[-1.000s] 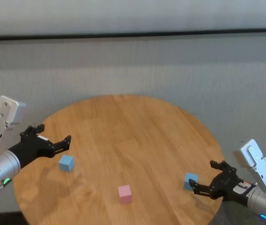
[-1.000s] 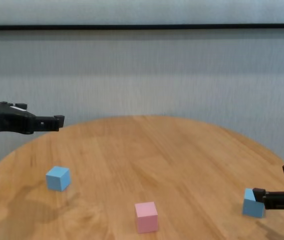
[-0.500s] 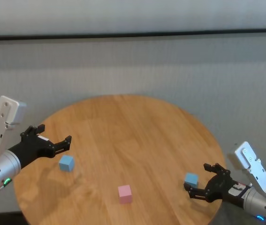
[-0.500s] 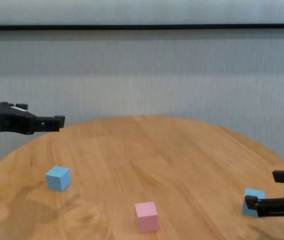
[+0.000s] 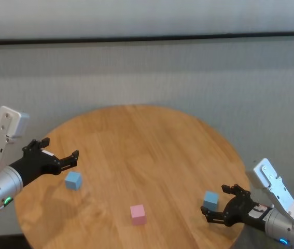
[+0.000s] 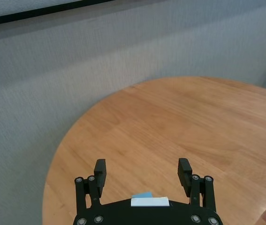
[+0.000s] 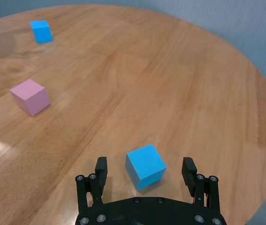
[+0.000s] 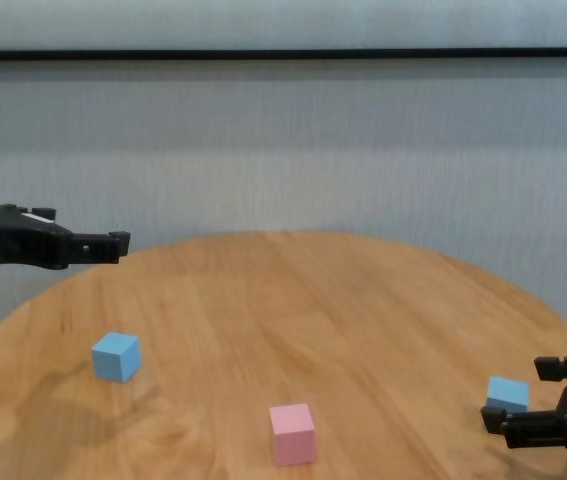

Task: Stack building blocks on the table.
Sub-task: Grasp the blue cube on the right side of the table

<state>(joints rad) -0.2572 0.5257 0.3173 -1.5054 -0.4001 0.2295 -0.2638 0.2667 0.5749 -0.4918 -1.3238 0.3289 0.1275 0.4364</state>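
The table (image 5: 147, 145) is round, of light wood. Three building blocks lie apart on it. One light blue block (image 5: 73, 180) is on the left, a pale pink block (image 5: 138, 214) is near the front middle, and a second light blue block (image 5: 211, 198) is on the right. My right gripper (image 5: 215, 203) is open low over the table, its fingers on either side of the right blue block (image 7: 146, 166) without touching it. My left gripper (image 5: 58, 158) is open and empty, held above the table just behind the left blue block (image 8: 115, 357).
A grey wall stands behind the table. The table's rim (image 8: 553, 320) runs close by my right gripper (image 8: 516, 392). The pink block (image 7: 29, 96) and the far blue block (image 7: 41, 31) lie well ahead of the right gripper.
My right gripper has sunk a little lower. The right blue block has not moved. The left arm has not moved.
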